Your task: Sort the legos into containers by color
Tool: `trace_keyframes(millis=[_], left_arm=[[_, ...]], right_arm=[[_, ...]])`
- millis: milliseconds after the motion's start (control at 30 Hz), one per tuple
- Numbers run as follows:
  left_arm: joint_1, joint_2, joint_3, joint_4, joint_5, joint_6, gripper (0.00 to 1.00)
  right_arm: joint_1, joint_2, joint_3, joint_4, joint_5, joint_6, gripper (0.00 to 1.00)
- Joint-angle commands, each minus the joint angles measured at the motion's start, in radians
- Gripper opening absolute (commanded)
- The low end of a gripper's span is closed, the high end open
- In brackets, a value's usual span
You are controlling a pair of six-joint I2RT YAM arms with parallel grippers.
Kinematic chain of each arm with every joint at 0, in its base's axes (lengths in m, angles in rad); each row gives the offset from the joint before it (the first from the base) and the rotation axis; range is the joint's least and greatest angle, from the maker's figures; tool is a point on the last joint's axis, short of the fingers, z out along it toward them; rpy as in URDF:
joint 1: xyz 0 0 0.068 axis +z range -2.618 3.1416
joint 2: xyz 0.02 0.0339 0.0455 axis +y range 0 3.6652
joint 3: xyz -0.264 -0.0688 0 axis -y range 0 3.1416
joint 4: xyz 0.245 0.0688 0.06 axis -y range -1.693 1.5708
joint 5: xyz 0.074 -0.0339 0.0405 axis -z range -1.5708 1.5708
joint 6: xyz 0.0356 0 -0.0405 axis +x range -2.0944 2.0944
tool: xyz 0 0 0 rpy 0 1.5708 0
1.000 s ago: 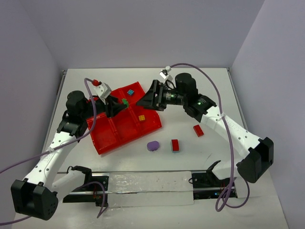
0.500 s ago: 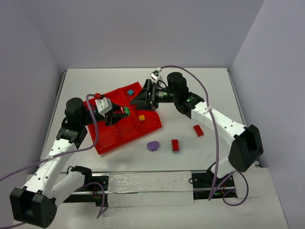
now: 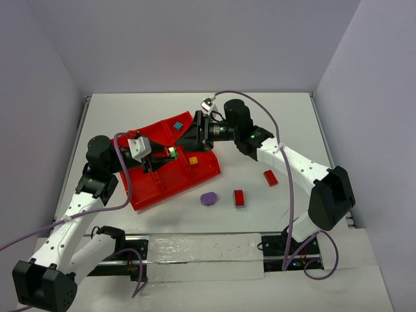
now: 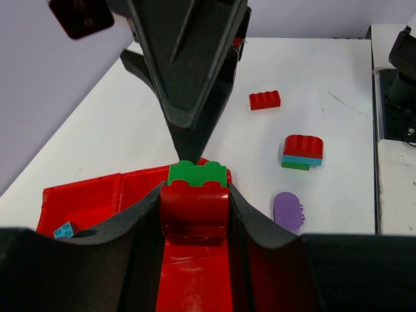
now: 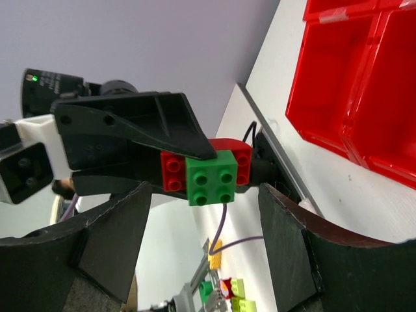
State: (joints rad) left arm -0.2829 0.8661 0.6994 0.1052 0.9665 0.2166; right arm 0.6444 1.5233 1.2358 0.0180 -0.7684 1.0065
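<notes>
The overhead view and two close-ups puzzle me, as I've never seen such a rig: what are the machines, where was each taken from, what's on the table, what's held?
Two robot arms, the left arm and the right arm, stand at the near edge of a table. The overhead view looks down on both; each close-up comes from a camera on one wrist, looking past its own fingers. The left arm's fingers are shut on a red brick with a green brick stuck to it; the right arm's fingers are open just short of the green one. A red tray holds a teal brick and a yellow brick. On the table lie a purple piece, a loose red brick and a red-topped stack.
</notes>
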Motion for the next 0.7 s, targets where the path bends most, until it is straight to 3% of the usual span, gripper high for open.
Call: trace_keyframes(millis=[0, 233, 500, 667], left_arm=[[-0.006, -0.002, 0.013, 0.078, 0.034, -0.001, 0.00], [-0.009, 0.015, 0.023, 0.099, 0.038, -0.015, 0.00], [-0.010, 0.005, 0.017, 0.092, 0.034, -0.011, 0.00], [-0.010, -0.009, 0.013, 0.073, 0.032, 0.005, 0.00]], right_arm=[[0.026, 0.019, 0.003, 0.059, -0.064, -0.028, 0.74], [0.050, 0.026, -0.015, 0.103, -0.097, -0.033, 0.71], [0.055, 0.043, 0.000, 0.137, -0.137, -0.023, 0.55], [0.055, 0.058, -0.019, 0.219, -0.163, 0.027, 0.54]])
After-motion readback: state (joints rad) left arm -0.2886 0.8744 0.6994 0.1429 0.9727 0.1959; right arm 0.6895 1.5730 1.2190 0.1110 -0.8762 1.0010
